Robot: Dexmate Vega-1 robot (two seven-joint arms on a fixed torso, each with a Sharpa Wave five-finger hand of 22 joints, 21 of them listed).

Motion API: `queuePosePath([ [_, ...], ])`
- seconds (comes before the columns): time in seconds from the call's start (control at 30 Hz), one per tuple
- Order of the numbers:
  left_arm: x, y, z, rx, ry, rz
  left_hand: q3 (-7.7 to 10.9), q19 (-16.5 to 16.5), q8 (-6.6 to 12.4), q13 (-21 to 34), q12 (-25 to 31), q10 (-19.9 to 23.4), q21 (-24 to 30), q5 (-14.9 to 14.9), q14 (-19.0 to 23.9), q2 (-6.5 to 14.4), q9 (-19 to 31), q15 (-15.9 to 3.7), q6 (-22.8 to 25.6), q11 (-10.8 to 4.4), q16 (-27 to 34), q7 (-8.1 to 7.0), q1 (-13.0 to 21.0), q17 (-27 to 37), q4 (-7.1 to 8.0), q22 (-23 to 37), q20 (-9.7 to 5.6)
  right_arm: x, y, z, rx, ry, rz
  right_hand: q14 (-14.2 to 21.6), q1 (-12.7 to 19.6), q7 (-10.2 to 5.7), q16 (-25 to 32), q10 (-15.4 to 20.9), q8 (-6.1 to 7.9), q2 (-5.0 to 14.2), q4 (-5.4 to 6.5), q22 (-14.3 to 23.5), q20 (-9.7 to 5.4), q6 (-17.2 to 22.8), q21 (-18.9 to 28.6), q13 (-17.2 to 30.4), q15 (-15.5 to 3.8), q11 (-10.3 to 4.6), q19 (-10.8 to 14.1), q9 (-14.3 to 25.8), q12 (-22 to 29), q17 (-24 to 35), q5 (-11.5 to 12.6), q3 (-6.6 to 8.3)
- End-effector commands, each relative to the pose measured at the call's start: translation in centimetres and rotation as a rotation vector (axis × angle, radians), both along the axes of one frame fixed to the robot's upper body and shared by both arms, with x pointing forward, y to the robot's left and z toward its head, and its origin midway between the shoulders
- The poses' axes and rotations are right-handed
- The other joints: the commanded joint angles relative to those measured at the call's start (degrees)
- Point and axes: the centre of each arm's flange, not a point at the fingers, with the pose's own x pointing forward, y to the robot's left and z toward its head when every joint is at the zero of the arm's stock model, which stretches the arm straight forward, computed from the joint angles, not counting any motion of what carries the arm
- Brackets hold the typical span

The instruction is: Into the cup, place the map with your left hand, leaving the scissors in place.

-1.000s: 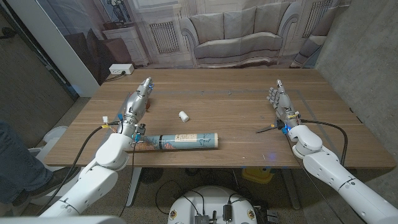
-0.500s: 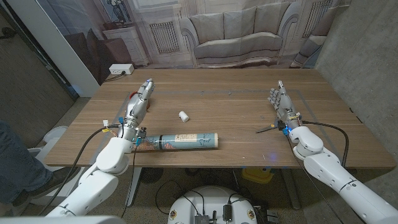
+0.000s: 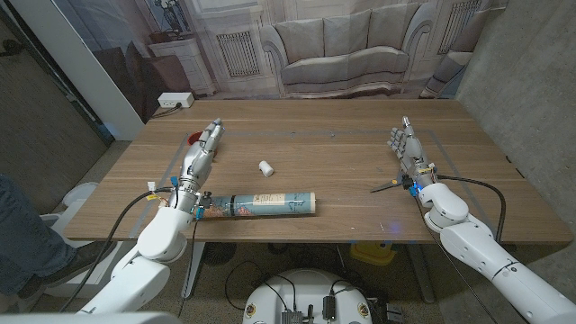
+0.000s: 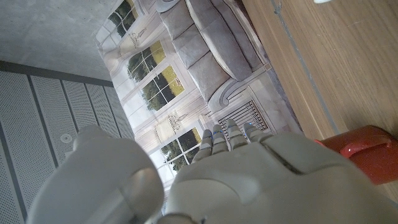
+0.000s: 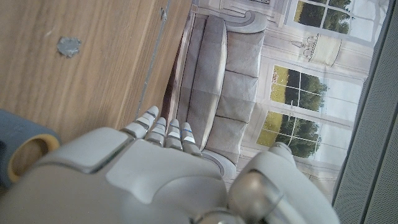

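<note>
Map: a rolled map (image 3: pixel 264 204) lies on its side on the tabletop (image 3: pixel 333 162), in the lower left-centre of the head view, near the front edge.
Cup: a red cup (image 3: pixel 195 139) stands at the left of the frame, mostly hidden behind the left robot hand; in the left wrist view its red side (image 4: pixel 360 157) shows at the right edge, beside the hand.
Left robot hand: the left robot hand (image 3: pixel 200 155) is in the left part of the head view, fingers straight and slightly apart, holding nothing; its wrist is close to the left end of the map.
Right robot hand: the right robot hand (image 3: pixel 407 148) is at the right of the frame, fingers straight and apart, holding nothing.
Scissors: the scissors (image 3: pixel 389 186) lie just beside the right wrist, partly covered; a yellow handle ring (image 5: pixel 30 154) shows in the right wrist view.
Other: a small white object (image 3: pixel 265 167) lies at the centre, above the map.
</note>
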Motion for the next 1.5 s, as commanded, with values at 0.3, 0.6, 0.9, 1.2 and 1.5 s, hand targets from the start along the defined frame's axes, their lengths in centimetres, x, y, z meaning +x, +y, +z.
queuePosePath([
  [0.3,-2.1,-0.3,-1.8,-0.003,-0.029,0.015,-0.13,-0.9,0.07,0.09,-0.11,0.37,0.27,0.38,0.38,-0.01,0.24,-0.12,0.55,-0.25,-0.37,0.04,0.74,0.1,-0.53,0.14,-0.35,-0.3,-0.1,0.0,0.0,-0.003,-0.002,0.24,0.54,-0.02,-0.23,0.64,0.08,0.0,0.1,0.15,-0.32,0.63,-0.14,0.28,0.07,-0.14,0.51,0.24,0.07,0.18,0.46,-0.5],
  [0.6,-2.4,-0.3,-2.5,-0.001,-0.037,0.021,-0.18,-0.99,0.04,0.09,-0.13,0.55,0.23,0.37,0.4,0.05,0.24,-0.13,0.72,-0.34,-0.42,0.0,0.88,0.11,-0.56,0.14,-0.34,-0.5,-0.1,-0.2,-0.001,0.001,-0.011,0.35,0.63,-0.07,-0.23,0.7,0.04,0.09,0.07,0.16,-0.27,0.63,-0.18,0.28,0.12,-0.09,0.56,0.25,0.04,0.19,0.44,-0.55],
  [0.9,-2.6,-0.6,-2.8,0.013,-0.048,0.027,-0.24,-0.96,-0.04,0.1,-0.22,0.64,0.24,0.36,0.5,0.11,0.25,-0.27,0.86,-0.45,-0.46,-0.04,1.04,0.11,-0.61,0.14,-0.41,-0.8,-0.3,-0.1,-0.008,0.002,-0.023,0.46,0.73,-0.05,-0.24,0.75,-0.03,0.16,0.03,0.16,-0.25,0.59,-0.23,0.28,0.1,-0.2,0.64,0.25,-0.01,0.2,0.4,-0.65],
  [1.2,-2.9,-0.8,-2.9,0.055,-0.049,0.075,-0.3,-0.95,-0.08,0.1,-0.29,0.75,0.25,0.36,0.58,0.18,0.25,-0.27,1.05,-0.43,-0.5,-0.11,1.22,0.11,-0.66,0.15,-0.43,-0.8,-0.5,-0.2,-0.001,0.01,-0.024,0.52,0.77,-0.02,-0.26,0.65,-0.09,0.2,0.01,0.16,-0.27,0.52,-0.24,0.29,0.01,-0.2,0.79,0.25,-0.09,0.21,0.37,-0.74],
  [1.5,-3.6,-0.8,-2.9,0.095,-0.05,0.118,-0.35,-0.94,-0.12,0.11,-0.31,0.97,0.25,0.36,0.75,0.24,0.26,-0.36,1.25,-0.53,-0.49,-0.16,1.39,0.1,-0.72,0.15,-0.44,-0.6,-0.2,-0.2,0.0,0.01,-0.022,0.62,0.85,0.08,-0.26,0.55,-0.14,0.25,-0.02,0.16,-0.22,0.43,-0.25,0.29,0.21,-0.21,0.9,0.26,-0.17,0.22,0.35,-0.8],
])
